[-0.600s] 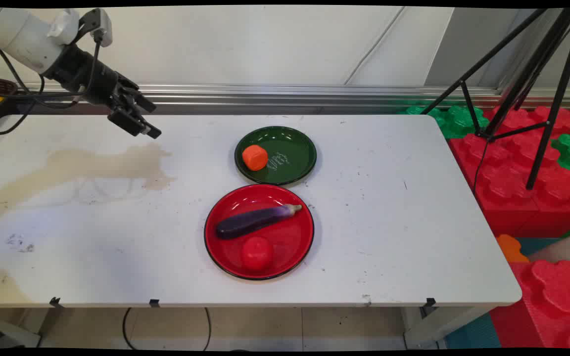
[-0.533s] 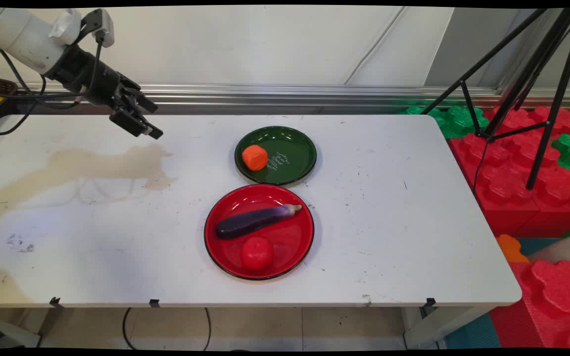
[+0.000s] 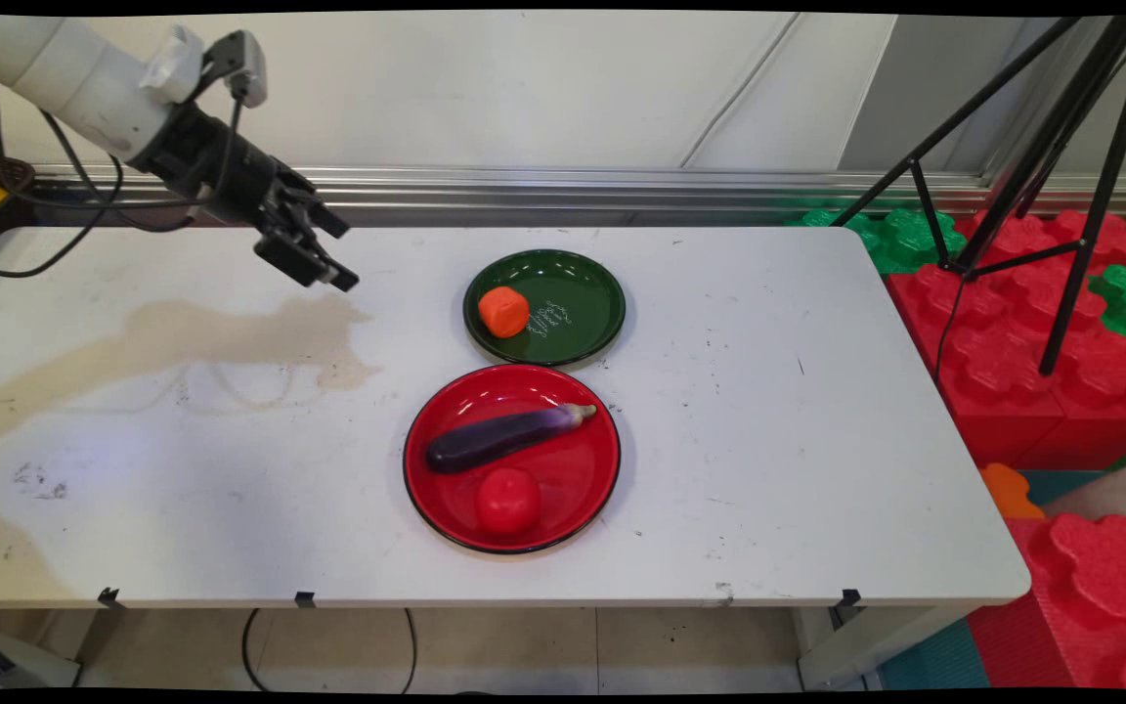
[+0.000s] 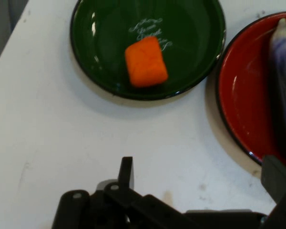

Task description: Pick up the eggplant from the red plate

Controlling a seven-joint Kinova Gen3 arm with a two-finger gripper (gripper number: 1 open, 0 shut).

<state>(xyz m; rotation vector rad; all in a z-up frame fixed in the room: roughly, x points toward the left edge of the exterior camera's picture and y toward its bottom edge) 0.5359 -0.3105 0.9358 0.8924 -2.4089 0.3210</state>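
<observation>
Orange block (image 4: 146, 62) on green plate (image 4: 100, 57) lies beyond spread fingers (image 4: 126, 172).

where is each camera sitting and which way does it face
Main view: fixed above the table's near side, looking down across the white table to the wall; the white arm enters upper left, its gripper above bare table, jaws apart.
Hand view: on the hand, looking along the gripper at the tabletop; black linkage rises from the bottom edge.
Shared: green plate holding the orange block, and the red plate with the eggplant.
</observation>
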